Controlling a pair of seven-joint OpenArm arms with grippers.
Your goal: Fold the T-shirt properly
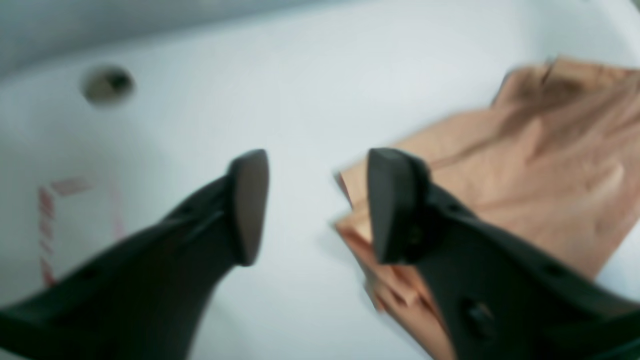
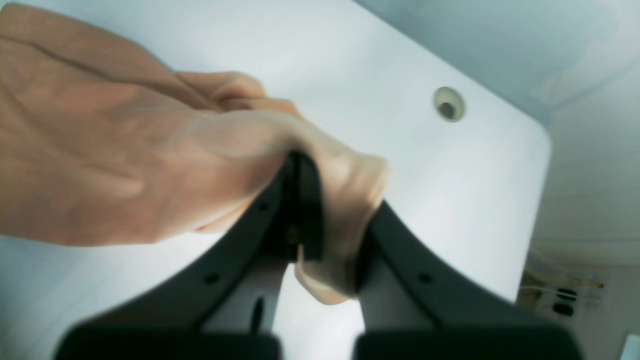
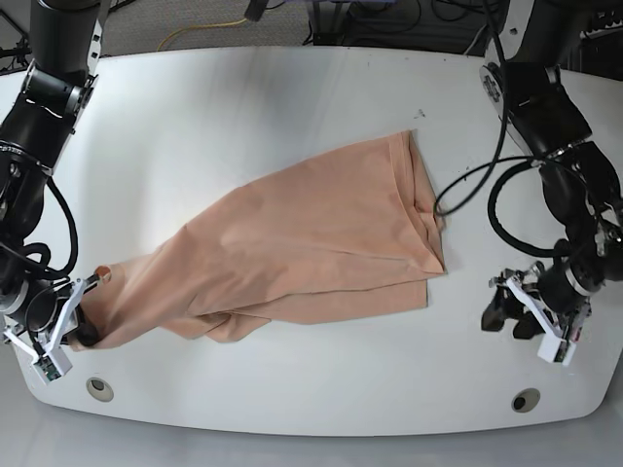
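Looks like a robotics lab/test setup, not a home. White bench (image 3: 292, 88) w/ rounded corners and round cable grommets (image 3: 98, 387) near the front edge, two black robot arms (image 3: 44, 107) mounted at its back corners. Loose black cables (image 3: 477, 185) hang off the arm on the base view's right; more wiring, incl. a yellow lead (image 3: 200, 32), lies on the grey floor behind the bench. Red tape marks (image 1: 47, 225) sit on the bench top in the left wrist view.
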